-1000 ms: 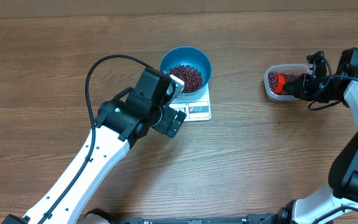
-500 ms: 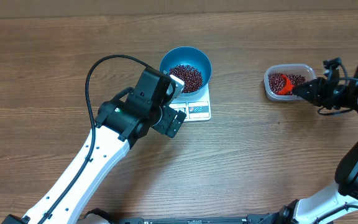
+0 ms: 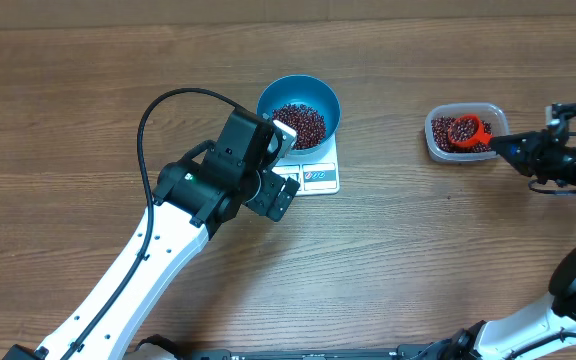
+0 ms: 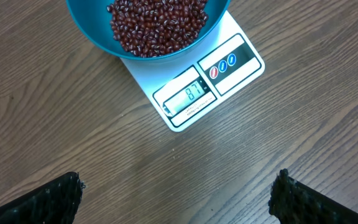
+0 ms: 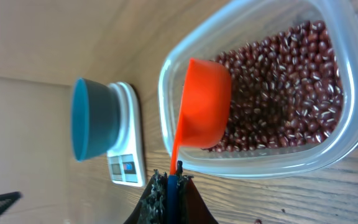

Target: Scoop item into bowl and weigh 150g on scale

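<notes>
The blue bowl [image 3: 299, 110] stands on the white scale [image 3: 313, 178] and holds a heap of red-brown beans [image 4: 157, 25]. The scale's display [image 4: 190, 94] reads 87. My left gripper [image 4: 179, 196] hovers open over bare wood just in front of the scale, nothing between its fingers. My right gripper [image 5: 169, 180] is shut on the handle of an orange scoop [image 5: 207, 102]. The scoop's cup [image 3: 465, 131] hangs over the clear tub [image 3: 433, 135] of beans [image 5: 291, 81], with dark beans showing inside it from above.
The left arm [image 3: 198, 190] and its black cable [image 3: 153, 120] lie left of the scale. In the right wrist view the bowl [image 5: 92, 118] and scale [image 5: 126, 162] sit far beyond the tub [image 5: 328, 149]. A few stray beans [image 5: 257, 219] lie on the wood.
My right gripper has drawn back to the right, pulling the scoop across the tub and turning its cup upward. The left arm has not moved.
</notes>
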You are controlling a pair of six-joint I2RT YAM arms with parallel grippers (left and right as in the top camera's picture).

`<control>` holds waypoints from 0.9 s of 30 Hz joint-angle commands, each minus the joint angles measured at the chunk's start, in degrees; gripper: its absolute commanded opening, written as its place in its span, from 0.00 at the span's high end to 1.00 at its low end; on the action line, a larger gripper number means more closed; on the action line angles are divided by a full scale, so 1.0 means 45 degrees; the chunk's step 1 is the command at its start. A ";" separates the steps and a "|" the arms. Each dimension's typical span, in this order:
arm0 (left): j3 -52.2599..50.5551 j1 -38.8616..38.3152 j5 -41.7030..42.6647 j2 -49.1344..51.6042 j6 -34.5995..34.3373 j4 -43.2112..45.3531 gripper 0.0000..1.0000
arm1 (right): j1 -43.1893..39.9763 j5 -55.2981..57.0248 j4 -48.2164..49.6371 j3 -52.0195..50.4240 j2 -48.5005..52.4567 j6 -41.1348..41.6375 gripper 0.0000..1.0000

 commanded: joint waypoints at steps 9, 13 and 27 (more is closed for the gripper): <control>0.0078 -0.0005 0.0097 -0.0262 0.0194 0.0015 0.00 | -0.0457 -0.2793 -0.0403 -0.0087 0.0015 -0.0015 0.96; 0.0078 -0.0005 0.0097 -0.0262 0.0194 0.0015 0.00 | -0.0457 -0.4493 -0.0393 -0.0083 0.0010 -0.0019 0.96; 0.0078 -0.0005 0.0097 -0.0262 0.0194 0.0015 0.00 | 0.2569 -0.5187 -0.0423 0.1078 -0.0112 0.0457 0.96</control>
